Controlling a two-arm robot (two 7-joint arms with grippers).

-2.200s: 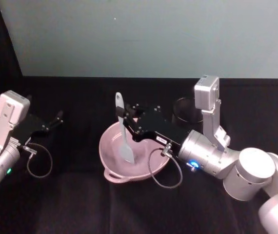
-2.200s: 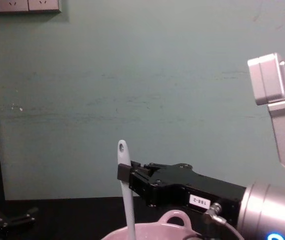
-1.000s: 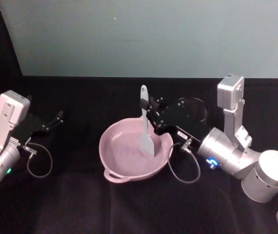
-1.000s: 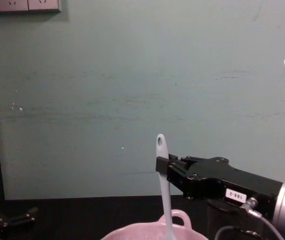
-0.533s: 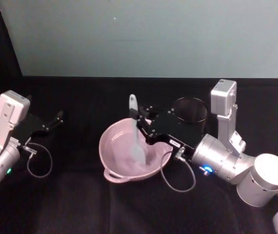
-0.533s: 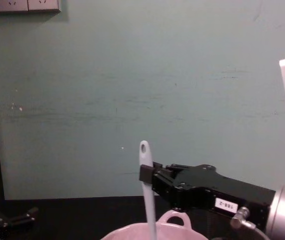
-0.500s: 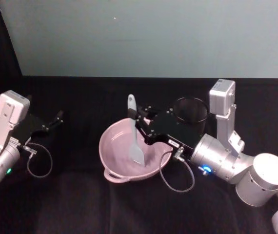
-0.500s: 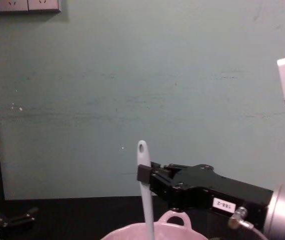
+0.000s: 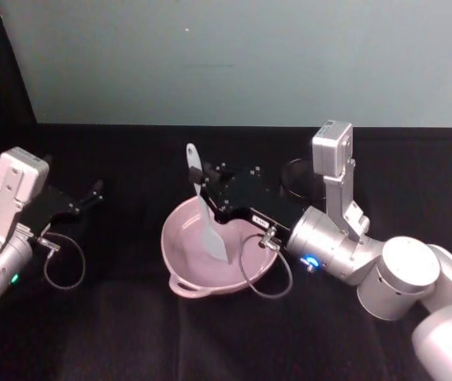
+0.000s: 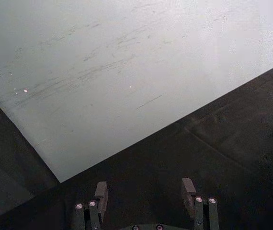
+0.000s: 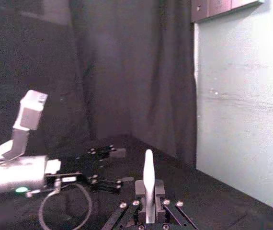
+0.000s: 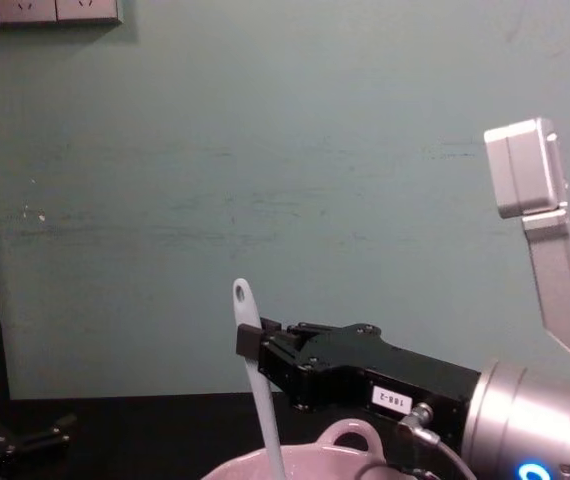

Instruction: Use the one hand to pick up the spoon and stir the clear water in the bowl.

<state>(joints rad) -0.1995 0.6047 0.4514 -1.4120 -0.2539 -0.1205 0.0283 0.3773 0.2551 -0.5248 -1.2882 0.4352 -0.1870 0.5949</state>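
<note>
Right pincer (image 9: 208,193), reaching in from three o'clock, is clamping the spoon (image 9: 212,236), paddle dipping into the bowl (image 9: 167,242). Pickup looks done, stirring likely underway. Left pincer (image 9: 87,198) is idling open at nine o'clock.

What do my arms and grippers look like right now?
Both arms are silver-grey, each with a pale grey camera box on the wrist. The black, angular right gripper bears a small white label; behind it sit a blue light ring and a looping black cable. The left gripper is black too, with a green light and similar cable.
</note>
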